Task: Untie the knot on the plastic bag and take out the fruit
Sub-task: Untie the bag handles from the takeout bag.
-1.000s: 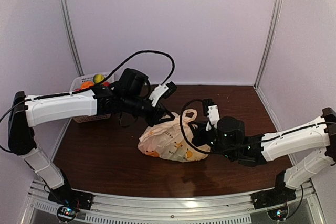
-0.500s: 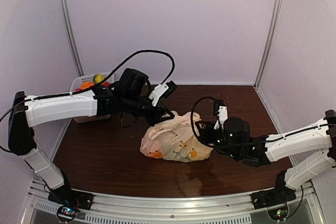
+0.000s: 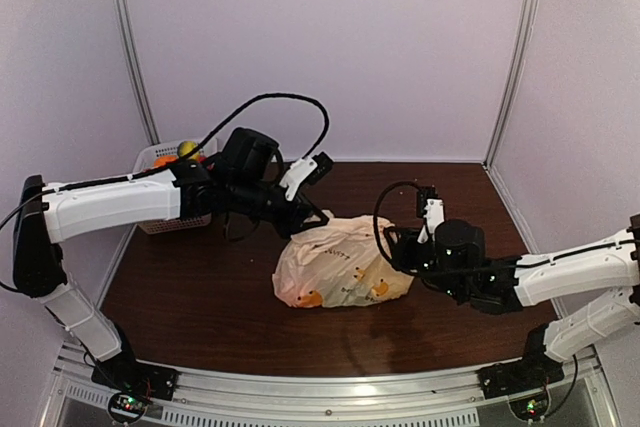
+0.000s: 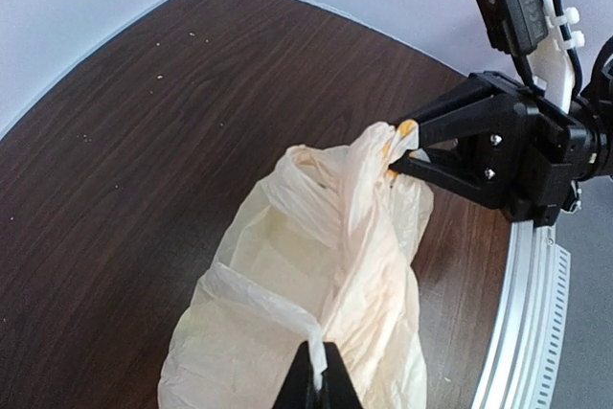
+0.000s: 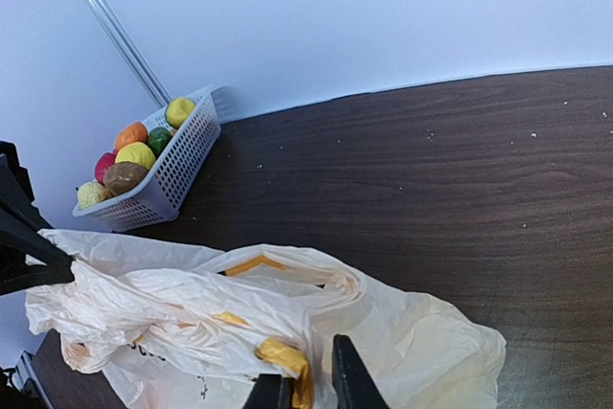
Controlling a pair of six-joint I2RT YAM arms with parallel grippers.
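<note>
The cream plastic bag [image 3: 340, 267] lies bulging on the dark table, stretched between both grippers. My left gripper [image 3: 308, 219] is shut on a thin twisted strip of the bag [image 4: 316, 265] at its back-left end; the strip runs straight into the pinched fingertips [image 4: 318, 380]. My right gripper [image 3: 390, 247] pinches the bag's right end, with a yellow-printed fold [image 5: 287, 361] caught between its barely parted jaws [image 5: 306, 395]. A puckered rim [image 5: 346, 283] shows just past them. I cannot pick out a distinct knot. The fruit in the bag is hidden by the plastic.
A white slotted basket [image 3: 160, 159] holding several toy fruits stands at the back-left corner by the wall [image 5: 182, 165]. Both arms reach in over the table's middle. Metal frame posts rise at the back corners.
The right gripper has pulled to the right, dragging the bag with it. The handle loop that stood up has flattened. The left arm shifted slightly, still holding its strip.
</note>
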